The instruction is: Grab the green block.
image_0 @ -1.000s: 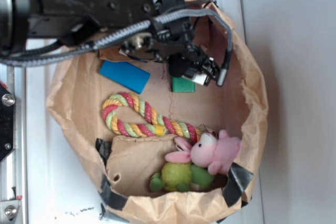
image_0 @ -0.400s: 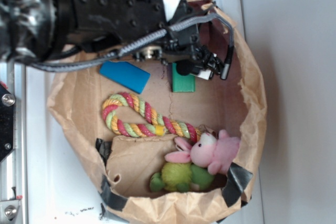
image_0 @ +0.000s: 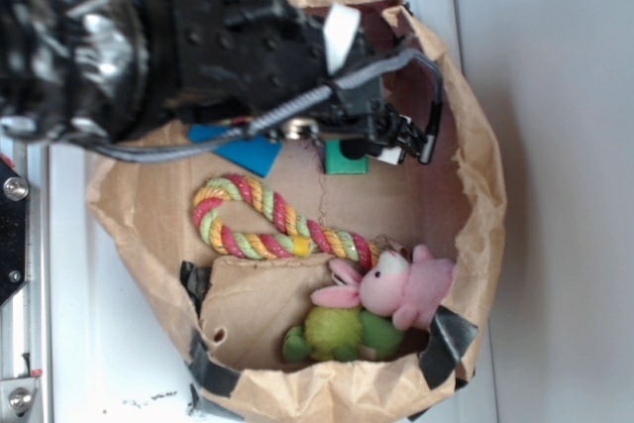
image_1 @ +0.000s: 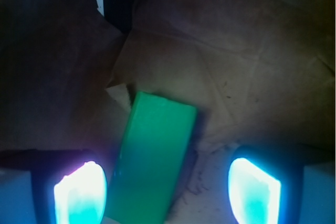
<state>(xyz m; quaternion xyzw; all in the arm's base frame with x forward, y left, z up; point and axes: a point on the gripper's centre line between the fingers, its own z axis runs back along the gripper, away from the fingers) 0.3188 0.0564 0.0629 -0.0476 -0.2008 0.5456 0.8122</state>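
Your gripper (image_1: 167, 192) hangs with its two fingers spread wide, both pads (image_1: 80, 192) glowing cyan in the wrist view and closed on nothing. The green block (image_1: 152, 158) lies in the gap between them, set close beside the left-hand pad in that view and well apart from the other, its long axis tilted slightly off the line of the fingers. It is a flat rectangular slab of plain, solid green with smooth unmarked faces and crisp straight edges, its far short end showing a thin lighter side face. It rests flat on the creased brown paper floor of the bag (image_0: 466, 235).

From the exterior view your gripper (image_0: 381, 141) sits low inside the bag's upper half, and the green block (image_0: 345, 159) shows only as a small patch beneath the fingertips, the rest covered by the black arm (image_0: 198, 42). Just beside it, toward the arm, a corner of the blue block (image_0: 250, 154) pokes out from under the wrist. Below both lies a striped rope toy (image_0: 265, 223), looped at one end. Nearer the bag's lower rim sit a pink plush rabbit (image_0: 401, 287) and a fuzzy lime-green plush (image_0: 342, 334), touching each other.
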